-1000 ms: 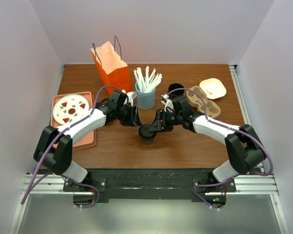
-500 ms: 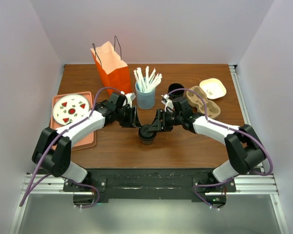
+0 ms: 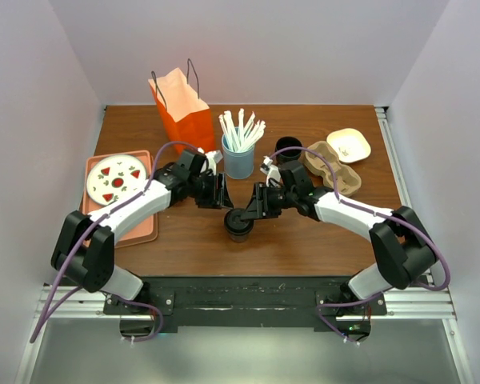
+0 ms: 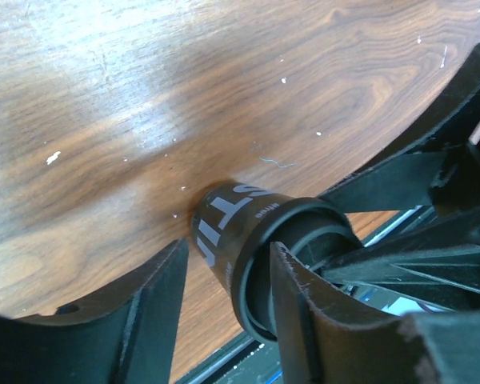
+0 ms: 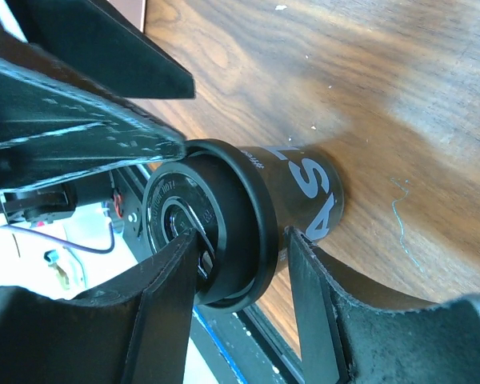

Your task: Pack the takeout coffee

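Note:
The takeout coffee (image 3: 239, 224), a dark brown cup with white lettering and a black lid, stands at the table's middle. My right gripper (image 3: 254, 206) reaches it from the right. In the right wrist view one finger lies over the lid top (image 5: 184, 224) and the other sits against the cup wall (image 5: 304, 196) just below the lid rim, so the jaws pinch the rim. My left gripper (image 3: 222, 197) is just left of the cup, jaws apart. In the left wrist view the cup (image 4: 232, 228) shows beyond the gap, its lid partly behind one finger (image 4: 300, 320).
An orange paper bag (image 3: 184, 112) stands at the back left, with a blue holder of white straws (image 3: 238, 160) beside it. An all-black cup (image 3: 288, 147), a cardboard cup carrier (image 3: 334, 166) and a beige dish (image 3: 349, 145) sit at the back right. A pink tray (image 3: 140, 228) holding a plate is at the left.
The coffee cup and my right gripper have shifted slightly left and toward the near edge. My left gripper has barely moved.

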{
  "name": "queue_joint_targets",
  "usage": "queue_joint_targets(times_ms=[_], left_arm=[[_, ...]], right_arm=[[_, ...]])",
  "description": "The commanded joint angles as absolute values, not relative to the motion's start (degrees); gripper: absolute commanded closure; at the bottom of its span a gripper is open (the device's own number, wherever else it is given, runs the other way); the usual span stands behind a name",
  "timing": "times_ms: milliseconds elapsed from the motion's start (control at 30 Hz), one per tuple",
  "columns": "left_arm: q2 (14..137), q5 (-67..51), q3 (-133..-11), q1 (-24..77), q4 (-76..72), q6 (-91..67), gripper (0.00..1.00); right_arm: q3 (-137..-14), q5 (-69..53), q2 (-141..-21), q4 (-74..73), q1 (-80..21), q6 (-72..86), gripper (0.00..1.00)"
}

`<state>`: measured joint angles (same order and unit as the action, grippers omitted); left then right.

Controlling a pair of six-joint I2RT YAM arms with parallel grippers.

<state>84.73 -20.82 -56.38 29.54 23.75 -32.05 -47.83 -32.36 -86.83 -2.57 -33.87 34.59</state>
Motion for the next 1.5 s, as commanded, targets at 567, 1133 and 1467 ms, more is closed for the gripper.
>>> queue_joint_targets(times_ms=[567,1133,1467], left_arm=[[84.37,-37.88,-55.02,28.91,21.62,-24.08,0.37],[87.01,-33.14,-51.33,30.15,19.16,-24.96,0.5],[84.9,-29.97,-48.61,30.94,18.19,-27.07,0.51]], right_arm=[[-48.78,-28.57,-85.87,-5.8,-34.1,31.29,0.51],[-52.12,-28.83,-87.45,-7.47,-34.19,30.23,0.51],[-56.07,-28.74,-85.96,-8.79,-33.58,32.95,0.4]])
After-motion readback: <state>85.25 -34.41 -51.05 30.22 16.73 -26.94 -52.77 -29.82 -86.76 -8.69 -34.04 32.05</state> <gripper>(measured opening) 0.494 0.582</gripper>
